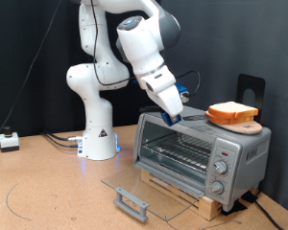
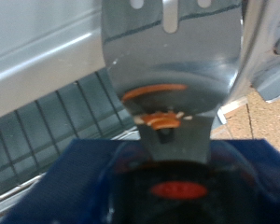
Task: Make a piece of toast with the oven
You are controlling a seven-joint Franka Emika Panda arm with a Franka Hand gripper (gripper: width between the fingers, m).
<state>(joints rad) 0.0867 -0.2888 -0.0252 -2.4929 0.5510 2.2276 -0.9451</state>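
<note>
A: What do the pieces of toast [image 1: 229, 111] look like, and where are they?

B: Two pale, flat slices with an orange-brown crust. They lie flat on a thicker wooden board [image 1: 242, 123] on the roof of the oven [image 1: 204, 153], toward the exterior view's right.

A: And the oven?

B: One silver box on the counter [image 1: 48, 187], long axis slanting from upper left to lower right. Its glass door [image 1: 144, 193] hangs fully open toward the exterior view's lower left. Wire rack inside, two round knobs [image 1: 219, 170] on the right.

A: The arm?

B: One white arm. Its gripper [image 1: 175, 116] rests at the oven's top rear edge, left of the board; the jaws are clenched on a spatula.
</note>
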